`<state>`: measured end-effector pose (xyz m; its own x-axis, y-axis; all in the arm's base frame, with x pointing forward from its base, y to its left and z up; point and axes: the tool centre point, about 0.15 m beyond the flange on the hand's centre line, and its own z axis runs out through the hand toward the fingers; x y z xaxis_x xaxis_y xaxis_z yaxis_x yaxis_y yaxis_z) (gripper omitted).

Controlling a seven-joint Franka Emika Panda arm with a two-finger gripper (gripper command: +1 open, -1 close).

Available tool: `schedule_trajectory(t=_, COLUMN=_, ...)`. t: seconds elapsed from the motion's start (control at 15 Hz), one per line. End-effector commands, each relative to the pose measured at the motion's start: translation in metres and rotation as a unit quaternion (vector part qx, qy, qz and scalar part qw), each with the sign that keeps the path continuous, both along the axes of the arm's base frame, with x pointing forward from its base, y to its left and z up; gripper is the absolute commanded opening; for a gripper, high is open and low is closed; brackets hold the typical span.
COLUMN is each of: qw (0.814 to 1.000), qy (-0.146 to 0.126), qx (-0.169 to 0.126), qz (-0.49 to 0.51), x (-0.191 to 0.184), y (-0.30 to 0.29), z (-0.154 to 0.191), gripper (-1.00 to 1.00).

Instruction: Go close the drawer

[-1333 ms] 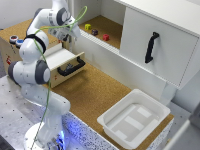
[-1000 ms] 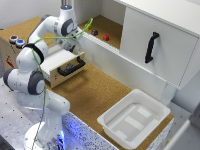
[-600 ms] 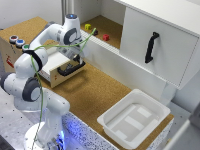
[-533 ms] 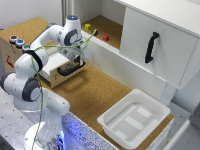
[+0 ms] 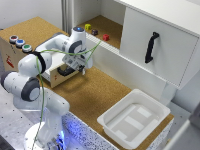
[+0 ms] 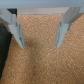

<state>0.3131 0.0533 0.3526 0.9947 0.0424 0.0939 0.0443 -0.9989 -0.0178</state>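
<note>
Cork-brown counter [image 5: 95, 92] fills your scene. Your white robot arm reaches over it, its gripper [image 5: 80, 67] pointing down just in front of the small light-wood drawer [image 5: 61, 75] with a black bar handle, which stands pulled out of its wooden box [image 5: 22, 57] at the exterior view's left. In your wrist view the gripper [image 6: 39, 35] has its jaws spread wide with nothing between them, only cork below. A white plastic bin [image 5: 134, 119] sits well apart, at the exterior view's right.
</note>
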Motion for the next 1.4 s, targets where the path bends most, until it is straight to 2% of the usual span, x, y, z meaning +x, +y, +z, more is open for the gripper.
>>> schedule_trajectory(t=0.0, qw=1.000, qy=0.006, qx=0.009, qz=0.005, x=0.028, y=0.010, z=-0.036, gripper=-1.00)
schedule_trajectory(t=0.2, qw=1.000, qy=0.000, qx=0.014, qz=0.016, x=0.035, y=0.024, z=-0.031, gripper=-1.00)
schedule_trajectory(t=0.6, qw=0.999, qy=0.010, qx=0.020, qz=0.049, x=0.030, y=0.068, z=-0.034, gripper=-1.00)
schedule_trajectory(t=1.07, qw=0.998, qy=-0.003, qx=0.028, qz=0.062, x=0.028, y=0.125, z=-0.021, gripper=-1.00)
schedule_trajectory(t=1.33, qw=0.997, qy=0.003, qx=0.026, qz=0.074, x=0.027, y=0.158, z=-0.023, gripper=-1.00)
